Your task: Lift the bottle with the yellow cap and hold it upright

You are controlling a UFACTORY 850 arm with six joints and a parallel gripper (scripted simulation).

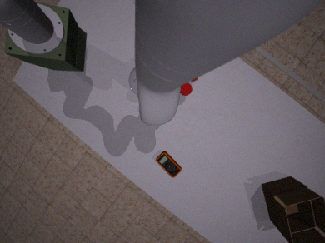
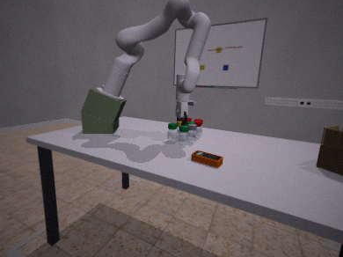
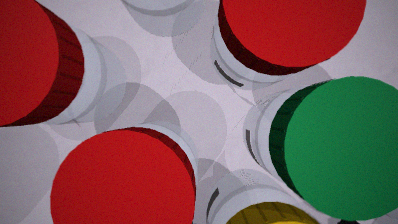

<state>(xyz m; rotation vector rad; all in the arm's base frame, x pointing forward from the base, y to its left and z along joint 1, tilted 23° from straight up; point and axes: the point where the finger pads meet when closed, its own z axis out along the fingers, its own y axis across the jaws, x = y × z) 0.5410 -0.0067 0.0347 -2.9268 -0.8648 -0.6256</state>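
Observation:
In the wrist view the yellow-capped bottle point(image 3: 270, 215) shows only at the bottom edge, partly cut off. Around it stand a green-capped bottle point(image 3: 345, 145) at the right and three red-capped bottles: lower left point(image 3: 122, 180), far left point(image 3: 20, 55) and top right point(image 3: 295, 25). All look upright. In the exterior view my gripper point(image 2: 181, 116) hangs straight down, low over the bottle cluster point(image 2: 185, 129). It is open and empty. From above, the arm hides nearly all the bottles; one red cap point(image 1: 186, 89) shows beside it.
An orange multimeter point(image 2: 207, 158) lies on the white table in front of the cluster and also shows from above point(image 1: 168, 164). A dark cardboard box point(image 1: 296, 210) stands at the table's far right. The green robot base point(image 1: 46, 37) sits at the left end.

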